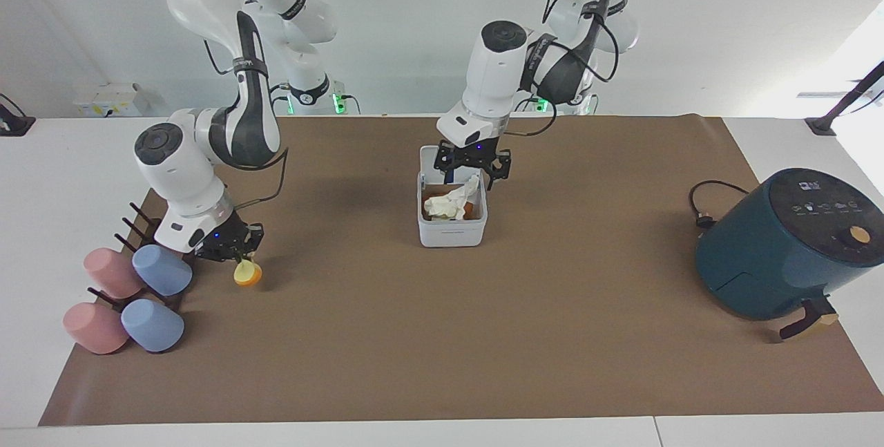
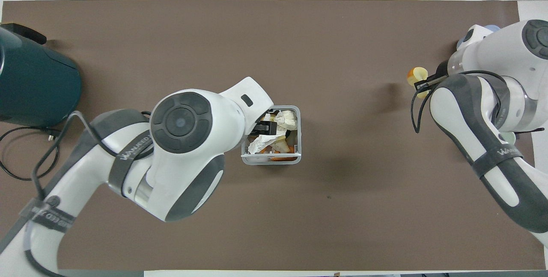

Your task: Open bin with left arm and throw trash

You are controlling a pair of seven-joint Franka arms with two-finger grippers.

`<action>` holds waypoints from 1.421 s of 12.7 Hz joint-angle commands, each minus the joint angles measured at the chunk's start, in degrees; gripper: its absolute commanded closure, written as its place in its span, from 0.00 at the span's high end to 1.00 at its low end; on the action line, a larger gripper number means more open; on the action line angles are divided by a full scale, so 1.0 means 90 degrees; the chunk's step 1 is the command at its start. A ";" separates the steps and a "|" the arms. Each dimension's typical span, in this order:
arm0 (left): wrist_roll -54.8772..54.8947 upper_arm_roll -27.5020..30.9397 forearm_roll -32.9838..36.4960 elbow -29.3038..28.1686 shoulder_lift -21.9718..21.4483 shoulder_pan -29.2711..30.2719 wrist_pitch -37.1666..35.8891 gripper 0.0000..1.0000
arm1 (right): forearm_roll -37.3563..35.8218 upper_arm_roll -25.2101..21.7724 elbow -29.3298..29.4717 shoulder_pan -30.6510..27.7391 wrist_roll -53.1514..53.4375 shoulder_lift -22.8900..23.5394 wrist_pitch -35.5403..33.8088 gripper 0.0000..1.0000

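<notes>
The small white bin [image 1: 452, 233] stands mid-table with its lid [image 1: 429, 154] open and upright on the side nearer the robots. A crumpled white tissue [image 1: 447, 204] lies in it on top of cream paper and orange pieces; it also shows in the overhead view [image 2: 265, 142]. My left gripper [image 1: 474, 174] hangs open and empty just above the bin. My right gripper [image 1: 240, 259] is shut on the yellow-and-orange sponge [image 1: 246, 273] and holds it slightly above the mat, beside the cups. The sponge also shows in the overhead view [image 2: 416, 75].
Two pink cups [image 1: 110, 271] and two blue cups [image 1: 162, 269] lie on a dark peg rack [image 1: 141, 229] at the right arm's end. A dark-teal air fryer [image 1: 787, 246] with its cable [image 1: 704, 206] stands at the left arm's end.
</notes>
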 commanded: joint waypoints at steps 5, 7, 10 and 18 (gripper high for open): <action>0.0981 0.0000 -0.0111 -0.0131 -0.0645 0.1766 -0.0644 1.00 | 0.0289 0.1163 0.1250 0.1580 0.5317 -0.0162 -0.1169 0.00; 0.1802 0.0000 -0.0052 0.0092 -0.0635 0.2332 -0.1072 1.00 | 0.0279 0.1173 0.1164 0.2177 0.6510 -0.0172 -0.0897 0.00; 0.2800 -0.0010 -0.0042 0.0503 -0.0635 0.3076 -0.1649 1.00 | 0.0288 0.1182 0.0289 0.2638 0.7306 -0.0502 0.0000 0.00; 0.3554 0.0048 0.0211 0.1557 -0.0626 0.3829 -0.2919 1.00 | 0.0298 0.1163 -0.0742 0.2834 0.7473 -0.0846 0.1068 1.00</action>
